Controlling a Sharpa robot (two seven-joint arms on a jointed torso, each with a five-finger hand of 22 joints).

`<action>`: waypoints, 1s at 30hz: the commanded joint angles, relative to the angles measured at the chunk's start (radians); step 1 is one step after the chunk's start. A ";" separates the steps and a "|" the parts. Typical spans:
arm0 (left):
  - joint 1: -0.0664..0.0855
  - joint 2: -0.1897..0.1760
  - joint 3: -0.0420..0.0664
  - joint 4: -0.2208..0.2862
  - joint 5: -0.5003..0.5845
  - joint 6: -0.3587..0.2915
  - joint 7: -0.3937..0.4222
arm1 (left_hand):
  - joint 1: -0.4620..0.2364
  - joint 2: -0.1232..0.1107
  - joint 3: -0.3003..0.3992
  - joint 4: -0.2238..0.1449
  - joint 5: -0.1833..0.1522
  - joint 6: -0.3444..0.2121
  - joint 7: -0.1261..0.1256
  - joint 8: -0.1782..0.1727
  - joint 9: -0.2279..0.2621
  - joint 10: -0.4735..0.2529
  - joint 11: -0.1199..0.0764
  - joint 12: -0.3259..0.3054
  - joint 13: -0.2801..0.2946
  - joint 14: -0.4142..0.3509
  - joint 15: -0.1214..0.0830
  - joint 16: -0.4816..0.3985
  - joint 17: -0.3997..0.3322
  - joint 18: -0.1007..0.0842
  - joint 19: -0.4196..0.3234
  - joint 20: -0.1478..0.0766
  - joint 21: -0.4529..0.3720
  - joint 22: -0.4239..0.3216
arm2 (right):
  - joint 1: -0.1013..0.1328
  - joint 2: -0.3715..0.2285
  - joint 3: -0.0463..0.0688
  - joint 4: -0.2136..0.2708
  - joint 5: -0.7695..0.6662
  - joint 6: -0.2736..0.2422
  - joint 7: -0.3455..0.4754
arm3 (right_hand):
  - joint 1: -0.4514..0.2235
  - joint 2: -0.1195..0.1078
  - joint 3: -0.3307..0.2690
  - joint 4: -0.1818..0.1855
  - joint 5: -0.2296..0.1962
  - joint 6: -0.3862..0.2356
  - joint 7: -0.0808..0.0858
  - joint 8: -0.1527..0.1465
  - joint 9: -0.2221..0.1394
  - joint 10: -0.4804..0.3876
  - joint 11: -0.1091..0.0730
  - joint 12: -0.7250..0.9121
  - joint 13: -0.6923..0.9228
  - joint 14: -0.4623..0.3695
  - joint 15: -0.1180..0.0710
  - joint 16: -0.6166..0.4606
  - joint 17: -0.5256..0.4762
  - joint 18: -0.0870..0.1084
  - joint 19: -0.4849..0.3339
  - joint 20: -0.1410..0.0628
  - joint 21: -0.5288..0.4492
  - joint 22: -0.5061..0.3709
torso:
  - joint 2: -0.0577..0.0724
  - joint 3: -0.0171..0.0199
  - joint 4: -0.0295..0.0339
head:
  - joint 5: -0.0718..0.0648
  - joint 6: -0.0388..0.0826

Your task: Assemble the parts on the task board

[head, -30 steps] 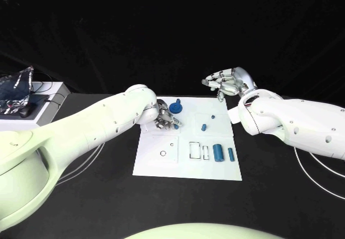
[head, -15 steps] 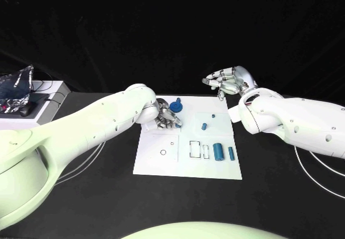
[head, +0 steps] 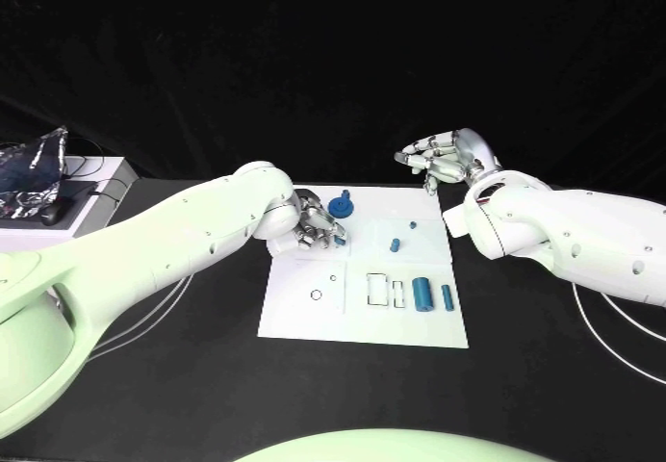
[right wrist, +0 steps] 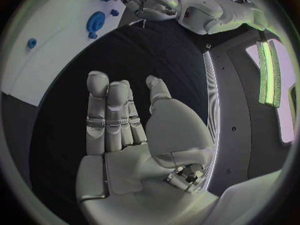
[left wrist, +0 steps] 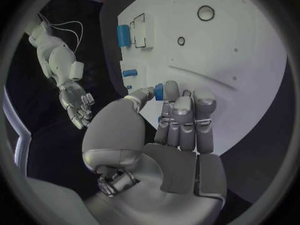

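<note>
The task board (head: pixel 364 289) lies in the middle of the frame on the black worktop (head: pixel 166 385). On it, a large blue cylinder (head: pixel 421 292) and a thinner blue pin (head: pixel 446 296) lie at the lower right, beside a rectangular slot (head: pixel 376 289). Two small blue pegs (head: pixel 395 244) are near the centre, and a blue round part (head: pixel 342 203) is at the upper edge. The left robot hand (head: pixel 317 229) is over the upper left of the board and pinches a small blue part (left wrist: pixel 159 91) between thumb and fingertips, probably to carry it to a hole. The right robot hand (head: pixel 442 157) hovers beyond the board's upper right corner, fingers loosely spread and holding nothing, probably kept out of the way.
</note>
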 commanded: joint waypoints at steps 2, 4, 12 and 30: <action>0.007 -0.026 0.001 0.035 -0.022 -0.019 -0.018 | -0.015 0.000 0.192 -0.207 0.025 0.020 -0.007 -0.011 -0.001 0.024 -0.009 -0.008 -0.002 0.022 -0.007 0.013 0.030 -0.014 0.015 -0.010 0.021 0.085 | 0.000 -0.003 0.001 -0.006 -0.012 0.015 0.006 | -0.005 0.006 -0.004 -0.004 0.006 0.005 0.003 -0.005 -0.001 0.004 -0.004 0.001 -0.002 -0.001 -0.002 0.005 -0.001 0.006 0.017 -0.001 -0.008 0.036 | -0.006 0.0006 0.0044 | 0.001 -0.001; 0.008 -0.037 0.001 0.047 -0.041 -0.018 -0.023 | -0.015 -0.001 0.190 -0.209 0.028 0.025 -0.007 -0.016 0.000 0.030 -0.010 -0.013 -0.001 0.026 -0.007 0.009 0.039 -0.018 0.017 -0.013 0.024 0.085 | 0.000 -0.004 0.001 -0.010 -0.012 0.014 0.008 | -0.004 0.006 -0.004 -0.004 0.006 0.004 0.003 -0.006 -0.002 0.003 -0.003 0.000 -0.002 -0.004 -0.002 0.003 -0.002 0.007 0.016 -0.001 -0.016 0.035 | -0.008 0.0005 0.0057 | 0.001 -0.002; 0.010 -0.070 0.001 0.078 -0.145 -0.022 -0.044 | -0.017 -0.017 0.193 -0.211 0.077 0.043 -0.012 -0.021 0.006 0.049 -0.015 -0.019 0.001 0.041 -0.013 0.007 0.067 -0.025 0.032 -0.023 0.046 0.090 | 0.000 -0.006 0.001 -0.022 -0.011 0.011 0.016 | -0.003 0.005 -0.003 -0.005 0.007 0.002 0.005 -0.009 -0.004 0.001 -0.001 -0.004 -0.007 -0.010 0.000 0.000 -0.004 0.008 0.009 0.001 -0.040 0.031 | -0.012 -0.0021 0.0084 | 0.001 -0.006; -0.001 -0.037 -0.003 0.059 -0.232 -0.059 -0.034 | -0.010 -0.022 0.182 -0.203 0.100 0.048 -0.014 -0.030 0.019 0.055 -0.017 -0.027 0.010 0.048 -0.014 -0.008 0.088 -0.026 0.036 -0.025 0.053 0.091 | 0.000 -0.002 0.001 -0.020 -0.014 0.012 0.020 | -0.002 0.005 -0.002 -0.006 0.007 0.003 0.005 -0.010 -0.006 0.003 -0.001 -0.009 -0.013 -0.011 0.001 0.000 -0.004 0.008 0.009 0.002 -0.042 0.031 | -0.008 -0.0010 0.0059 | 0.002 -0.007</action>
